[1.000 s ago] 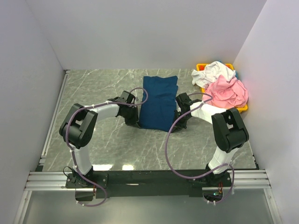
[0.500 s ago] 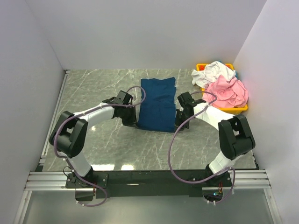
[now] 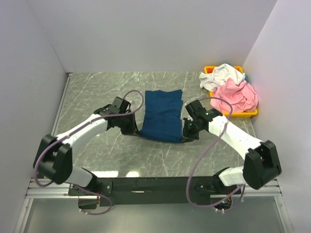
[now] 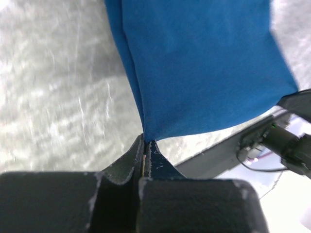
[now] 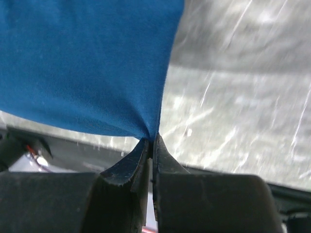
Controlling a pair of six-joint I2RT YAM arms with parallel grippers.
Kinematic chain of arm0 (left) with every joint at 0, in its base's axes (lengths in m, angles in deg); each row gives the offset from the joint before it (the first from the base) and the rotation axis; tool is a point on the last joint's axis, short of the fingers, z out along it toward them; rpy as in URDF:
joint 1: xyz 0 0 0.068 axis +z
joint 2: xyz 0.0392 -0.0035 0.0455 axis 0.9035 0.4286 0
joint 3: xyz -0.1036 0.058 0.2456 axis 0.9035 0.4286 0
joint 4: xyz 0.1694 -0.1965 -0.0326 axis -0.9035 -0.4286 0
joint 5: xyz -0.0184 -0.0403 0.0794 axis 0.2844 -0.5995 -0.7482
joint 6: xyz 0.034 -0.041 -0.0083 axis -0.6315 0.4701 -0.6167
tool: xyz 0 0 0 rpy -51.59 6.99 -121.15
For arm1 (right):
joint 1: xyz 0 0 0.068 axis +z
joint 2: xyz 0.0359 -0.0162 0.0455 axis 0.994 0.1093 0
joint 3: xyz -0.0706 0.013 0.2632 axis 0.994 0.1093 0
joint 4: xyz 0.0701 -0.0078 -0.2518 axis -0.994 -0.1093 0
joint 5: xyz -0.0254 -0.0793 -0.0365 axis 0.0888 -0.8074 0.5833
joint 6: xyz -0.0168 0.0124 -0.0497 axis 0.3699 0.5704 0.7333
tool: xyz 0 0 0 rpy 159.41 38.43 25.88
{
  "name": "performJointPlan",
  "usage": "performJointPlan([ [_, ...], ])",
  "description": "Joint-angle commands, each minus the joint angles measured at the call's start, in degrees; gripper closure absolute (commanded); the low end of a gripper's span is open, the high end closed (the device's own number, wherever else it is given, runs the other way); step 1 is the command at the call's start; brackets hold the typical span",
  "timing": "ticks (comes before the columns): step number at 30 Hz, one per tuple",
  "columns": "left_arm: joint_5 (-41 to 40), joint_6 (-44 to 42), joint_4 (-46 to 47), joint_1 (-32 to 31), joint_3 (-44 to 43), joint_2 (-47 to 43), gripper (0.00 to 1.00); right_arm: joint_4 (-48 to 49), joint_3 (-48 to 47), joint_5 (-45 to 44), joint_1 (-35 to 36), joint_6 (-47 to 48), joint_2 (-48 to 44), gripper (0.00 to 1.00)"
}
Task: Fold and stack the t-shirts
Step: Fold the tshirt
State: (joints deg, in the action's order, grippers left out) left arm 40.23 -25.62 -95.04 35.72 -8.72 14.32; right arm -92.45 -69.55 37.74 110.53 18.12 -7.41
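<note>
The folded dark navy blue cloth t-shirt (image 3: pixel 163 114) lies mid-way across the grey marble-patterned table (image 3: pixel 97 92), its near edge raised. The left gripper (image 4: pixel 144 143) pinches its near-left corner and the right gripper (image 5: pixel 152 141) its near-right corner (both pressed tight on the fabric).

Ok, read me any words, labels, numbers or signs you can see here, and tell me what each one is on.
None can be read. The blue t-shirt shows only plain cloth in every view; the pink t-shirt, the white t-shirt and the yellow bin show no lettering.
</note>
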Motion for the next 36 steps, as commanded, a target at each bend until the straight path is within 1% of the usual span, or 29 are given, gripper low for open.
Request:
performJointPlan([
  [1,-1.9,1.7,-5.1,0.3,0.8,-7.8,1.0,-8.5,0.2,-3.7,2.9,-2.7,-5.8,1.0],
  [5,-0.6,3.8,-7.4,0.2,1.0,-12.3,1.0,-11.8,-1.1,-4.7,5.8,-6.2,-10.3,1.0],
  [7,-0.5,4.4,-8.5,0.2,0.2,-14.2,1.0,-13.5,-2.7,-6.0,6.1,-7.0,-11.5,1.0],
  [10,-0.8,4.8,-8.9,0.2,-2.3,-14.7,1.0,-14.3,-5.1,-7.7,6.1,-8.1,-12.8,1.0],
  [12,-1.3,4.4,-8.8,0.2,-4.0,-13.9,1.0,-14.2,-6.4,-9.6,6.0,-8.2,-12.1,1.0],
  [16,-2.0,3.1,-7.8,0.6,-9.0,-9.0,1.0,-13.4,-10.9,-12.1,4.6,-7.3,-8.9,1.0],
  [22,0.4,1.7,-3.6,2.7,-15.5,-2.6,1.0,-10.8,-17.1,-13.6,0.9,-3.7,-2.5,1.0],
  [28,2.5,-0.6,-1.1,5.1,-21.7,6.4,1.0,-10.0,-24.5,-16.0,-2.0,0.0,4.9,1.0],
  [33,5.2,-1.7,0.5,6.8,-25.4,12.9,1.0,-8.4,-28.9,-16.2,-3.9,1.8,11.4,1.0],
  [36,6.0,-2.2,1.0,8.2,-29.5,16.6,1.0,-7.9,-33.1,-16.7,-4.9,3.0,15.5,1.0],
])
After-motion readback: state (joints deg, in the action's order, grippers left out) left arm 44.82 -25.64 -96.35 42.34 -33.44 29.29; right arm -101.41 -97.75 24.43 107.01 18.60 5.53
